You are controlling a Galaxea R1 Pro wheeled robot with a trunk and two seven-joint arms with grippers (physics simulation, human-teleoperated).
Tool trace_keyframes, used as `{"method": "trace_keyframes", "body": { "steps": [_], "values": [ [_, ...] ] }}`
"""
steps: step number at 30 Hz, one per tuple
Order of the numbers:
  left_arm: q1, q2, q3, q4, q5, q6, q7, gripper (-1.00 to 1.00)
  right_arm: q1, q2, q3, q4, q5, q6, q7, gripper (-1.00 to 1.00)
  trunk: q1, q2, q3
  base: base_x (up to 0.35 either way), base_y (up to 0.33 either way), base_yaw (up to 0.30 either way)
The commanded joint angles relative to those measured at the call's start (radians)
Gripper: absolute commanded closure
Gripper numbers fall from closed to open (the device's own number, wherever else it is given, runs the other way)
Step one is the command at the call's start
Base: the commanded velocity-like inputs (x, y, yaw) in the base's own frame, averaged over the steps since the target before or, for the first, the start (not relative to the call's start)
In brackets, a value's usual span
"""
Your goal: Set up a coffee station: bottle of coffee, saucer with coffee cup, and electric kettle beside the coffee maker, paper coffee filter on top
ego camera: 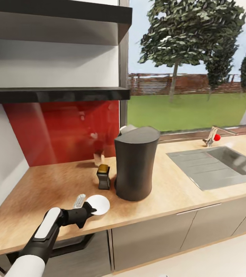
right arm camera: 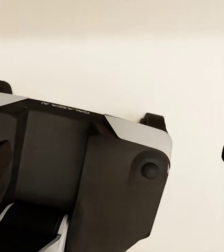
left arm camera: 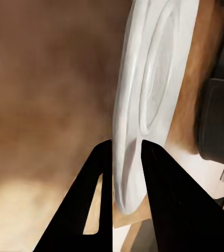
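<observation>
Your left claw (left arm camera: 125, 152) pinches only the saucer's (ego camera: 99, 204) rim; it could tip or slip off the table (ego camera: 53, 184). Right claw's state: cannot tell.

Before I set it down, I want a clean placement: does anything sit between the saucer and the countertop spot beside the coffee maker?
Nothing visible does. The left gripper has its fingers on the rim of the saucer, and only bare countertop lies between it and the coffee maker. The bottle of coffee stands farther back, off that path.
</observation>
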Motion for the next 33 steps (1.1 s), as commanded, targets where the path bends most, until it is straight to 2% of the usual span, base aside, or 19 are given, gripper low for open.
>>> {"method": "trace_keyframes", "body": {
  "steps": [1,14,33],
  "values": [
    [0.0,-0.001,0.001,0.018,-0.028,0.014,0.011,1.0,-0.001,0.0,0.006,-0.002,-0.008,0.004,-0.004,-1.0,0.001,-0.002,-0.002,0.094,-0.079,0.0],
    [0.0,-0.003,0.004,0.019,-0.029,0.015,0.012,1.0,0.0,0.0,0.006,-0.002,-0.008,0.004,-0.004,-1.0,0.001,-0.002,-0.002,0.045,-0.101,0.0],
    [0.0,-0.001,0.0,0.019,-0.028,0.014,0.012,1.0,0.004,0.0,0.006,-0.002,-0.008,0.004,-0.004,-1.0,0.001,-0.002,-0.002,0.002,-0.006,0.0]
  ]
}}
